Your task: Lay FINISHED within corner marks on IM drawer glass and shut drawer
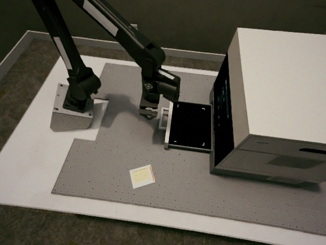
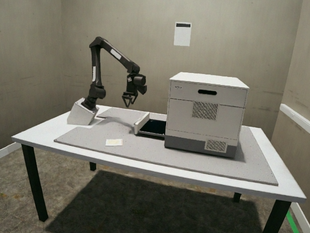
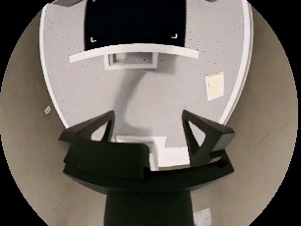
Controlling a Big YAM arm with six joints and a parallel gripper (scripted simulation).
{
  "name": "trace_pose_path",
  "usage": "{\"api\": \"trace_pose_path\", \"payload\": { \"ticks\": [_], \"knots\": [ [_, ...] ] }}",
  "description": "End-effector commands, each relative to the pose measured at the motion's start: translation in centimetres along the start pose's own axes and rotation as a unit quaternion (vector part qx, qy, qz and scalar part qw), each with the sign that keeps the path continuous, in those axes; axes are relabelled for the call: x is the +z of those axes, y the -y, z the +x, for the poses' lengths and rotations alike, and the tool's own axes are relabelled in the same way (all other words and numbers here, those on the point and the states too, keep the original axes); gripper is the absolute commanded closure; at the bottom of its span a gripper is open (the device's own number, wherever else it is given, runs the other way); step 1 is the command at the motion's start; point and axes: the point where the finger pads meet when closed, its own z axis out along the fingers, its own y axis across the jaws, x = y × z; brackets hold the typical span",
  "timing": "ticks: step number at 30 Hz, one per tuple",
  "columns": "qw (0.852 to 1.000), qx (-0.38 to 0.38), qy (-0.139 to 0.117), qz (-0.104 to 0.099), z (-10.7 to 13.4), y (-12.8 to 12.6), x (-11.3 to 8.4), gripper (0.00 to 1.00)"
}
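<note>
The open pincer [image 1: 149,116] [image 2: 129,101] [image 3: 148,113] hovers well apart from FINISHED [image 1: 142,177] [image 2: 114,142] [image 3: 214,86], which lies flat.

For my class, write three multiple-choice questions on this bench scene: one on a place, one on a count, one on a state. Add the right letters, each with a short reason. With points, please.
1. Where is the card with the yellow patch?
A. On the drawer glass
B. On the perforated mat
C. On top of the big box
2. How many white corner marks show on the dark glass?
A. Two
B. Three
C. Four
3. How does the tool stand?
A. Open, with nothing held
B. Shut on the drawer handle
C. Shut on the card

1: B; the card [image 1: 142,177] [image 2: 114,142] [image 3: 214,86] lies flat on the mat [image 1: 186,181] [image 2: 157,152] [image 3: 64,64], apart from the drawer.
2: C; the top view shows one mark near each corner of the glass [image 1: 190,125] [image 2: 153,126] [image 3: 135,22].
3: A; the fingers of the tool [image 1: 149,115] [image 2: 128,101] [image 3: 149,115] stand wide apart with nothing between them.
</note>
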Motion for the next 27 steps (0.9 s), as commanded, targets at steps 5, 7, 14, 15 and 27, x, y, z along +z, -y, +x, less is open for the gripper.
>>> {"api": "trace_pose_path", "payload": {
  "ticks": [5,7,14,15,27],
  "knots": [
    [0.998,-0.055,0.029,0.013,-3.9,3.0,-0.8,0.00],
    [0.998,-0.055,0.029,0.013,-4.1,3.9,-0.3,0.00],
    [0.996,-0.088,0.024,0.014,-4.7,6.9,1.1,0.00],
    [0.996,-0.089,0.023,0.015,-4.7,7.4,1.4,0.00],
    [0.992,-0.122,0.020,0.015,-4.8,11.9,3.5,0.00]
  ]
}}
